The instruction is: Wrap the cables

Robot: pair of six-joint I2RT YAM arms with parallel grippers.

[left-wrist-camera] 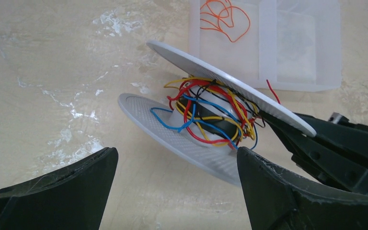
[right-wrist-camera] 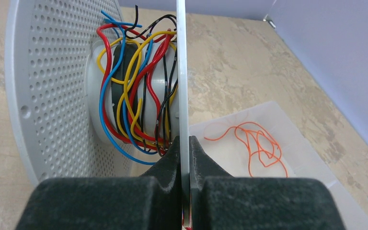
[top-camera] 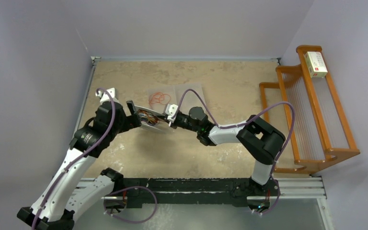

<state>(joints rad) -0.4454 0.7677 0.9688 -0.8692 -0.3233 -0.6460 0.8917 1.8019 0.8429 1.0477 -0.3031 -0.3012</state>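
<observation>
A grey double-disc spool (top-camera: 151,120) with red, yellow, blue and black wires tangled round its core hangs tilted above the table. My right gripper (right-wrist-camera: 184,143) is shut on the rim of one disc (right-wrist-camera: 181,72); its fingers (left-wrist-camera: 326,139) show in the left wrist view. My left gripper (left-wrist-camera: 176,158) is open and empty, its right fingertip close to the lower perforated disc (left-wrist-camera: 172,134). A thin red-orange cable (top-camera: 159,98) lies loose in a tangle on a clear tray (top-camera: 187,93), behind the spool. It also shows in the wrist views (left-wrist-camera: 225,19) (right-wrist-camera: 258,146).
A wooden rack (top-camera: 316,105) stands at the right edge with a white and red box (top-camera: 315,63) on top. Walls close the table's far and left sides. The clear tray (left-wrist-camera: 311,48) lies beyond the spool.
</observation>
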